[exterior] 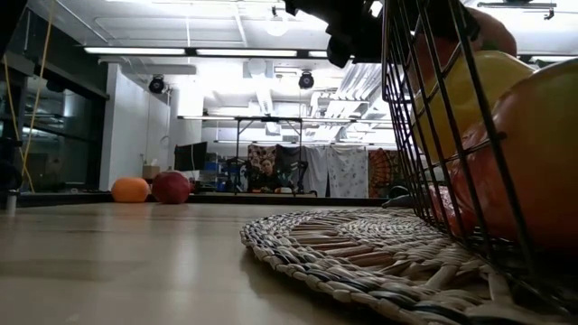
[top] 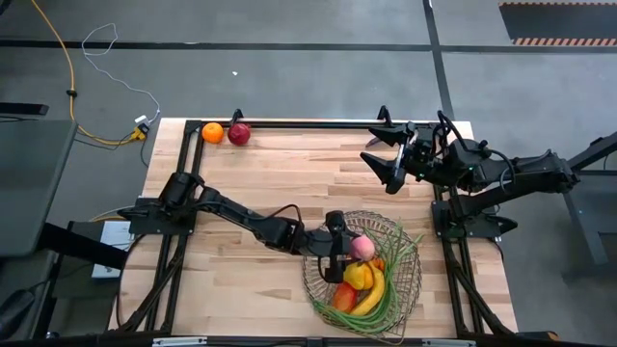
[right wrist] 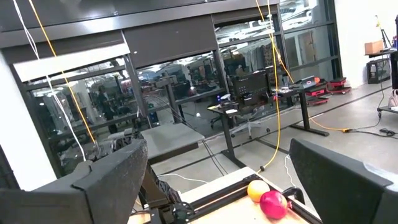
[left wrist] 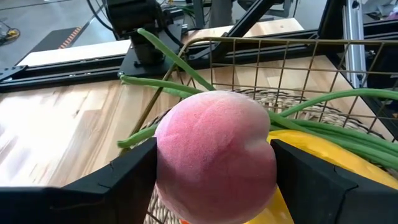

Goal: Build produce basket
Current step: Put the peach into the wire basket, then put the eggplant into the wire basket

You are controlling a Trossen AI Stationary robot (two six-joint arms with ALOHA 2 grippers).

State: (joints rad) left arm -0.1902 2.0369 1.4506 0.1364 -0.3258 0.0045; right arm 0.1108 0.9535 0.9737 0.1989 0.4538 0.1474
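Note:
My left gripper (top: 350, 249) reaches over the wire basket's (top: 410, 289) left rim, shut on a pink peach (left wrist: 214, 149). Below the peach, inside the basket, lie a yellow pear (top: 358, 277), a banana (top: 372, 300), a red-yellow mango (top: 344, 297) and long green beans (top: 399, 253). The basket stands on a woven mat (exterior: 361, 236). An orange (top: 212, 133) and a dark red apple (top: 239, 133) rest on the table's far left corner. My right gripper (top: 378, 149) hangs open, raised over the far right of the table, with nothing in it. My left gripper pinches the peach by its two opposite sides (left wrist: 166, 155) between its two fingers (left wrist: 134, 168). The fingers come from the table's left, slanting a little downward. The peach sits just above the yellow pear (left wrist: 323, 146); whether it touches the pear I cannot tell.
Black frame rails (top: 308, 123) run along the table's edges. Bare wood lies between the basket and the two fruits at the far left. Beyond the table a person (exterior: 267, 173) sits far off in the room.

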